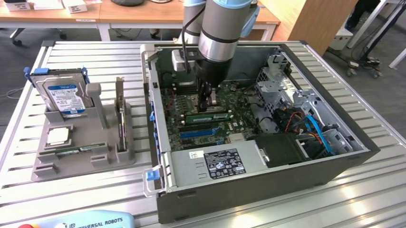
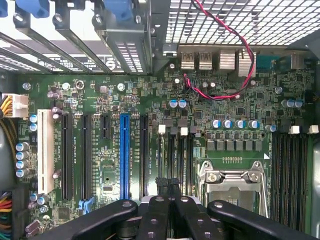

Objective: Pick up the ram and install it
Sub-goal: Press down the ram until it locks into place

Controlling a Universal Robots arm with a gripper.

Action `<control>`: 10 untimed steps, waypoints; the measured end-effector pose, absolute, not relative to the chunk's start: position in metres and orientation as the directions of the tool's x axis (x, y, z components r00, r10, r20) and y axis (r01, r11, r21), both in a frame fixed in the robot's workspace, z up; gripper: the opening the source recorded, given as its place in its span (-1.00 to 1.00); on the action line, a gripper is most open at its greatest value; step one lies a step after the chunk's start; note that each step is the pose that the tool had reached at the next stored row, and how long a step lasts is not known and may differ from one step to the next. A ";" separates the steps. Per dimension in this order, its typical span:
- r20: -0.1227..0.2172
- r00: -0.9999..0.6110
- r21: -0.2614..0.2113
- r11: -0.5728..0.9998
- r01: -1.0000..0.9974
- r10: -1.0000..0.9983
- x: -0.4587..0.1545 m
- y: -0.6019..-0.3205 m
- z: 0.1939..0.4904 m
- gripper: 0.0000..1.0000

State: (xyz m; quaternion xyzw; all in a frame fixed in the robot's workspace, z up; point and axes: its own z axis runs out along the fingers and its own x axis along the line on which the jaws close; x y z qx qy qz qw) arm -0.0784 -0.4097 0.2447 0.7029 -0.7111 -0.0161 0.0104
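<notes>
Green motherboard [image 1: 209, 114] fills the floor of the open computer case [image 1: 254, 199], and the arm reaches straight down into it, its pincer [image 1: 207, 105] low over the memory slots beside the processor socket [image 2: 234, 186]. In the wrist view the pincer [image 2: 168, 212] has its black fingers [image 2: 156, 220] drawn together, almost touching. A long green stick, which I take to be the ram [image 1: 206, 115], lies along the board just under the fingertips in the exterior view, running toward that view's right. The fingers are not clamped on its edge; whether they are pressing on it, I cannot tell.

Judging by this, the work is at the installing step: the stick is at its slot and the pincer is on or right above it. Seating it would call for even downward pressure along the whole length, with the stick square in the slot so the latches at both ends can close.

Much is hidden. The arm's body covers the far end of the slot area in the exterior view, and the fingers block the slot itself in the wrist view. On the bench [image 1: 355, 199], at the exterior view's left, a grey holder [image 1: 82, 152] carries a hard drive [image 1: 63, 97] and a small square chip [image 1: 58, 137].
</notes>
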 end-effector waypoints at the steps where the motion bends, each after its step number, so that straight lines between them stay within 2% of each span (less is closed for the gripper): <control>1: -0.008 -0.012 0.038 0.011 -0.999 -1.000 -0.079 -0.410 0.245 -0.80; 10: -0.008 -0.012 0.037 0.012 -0.999 -1.000 -0.079 -0.411 0.245 -0.80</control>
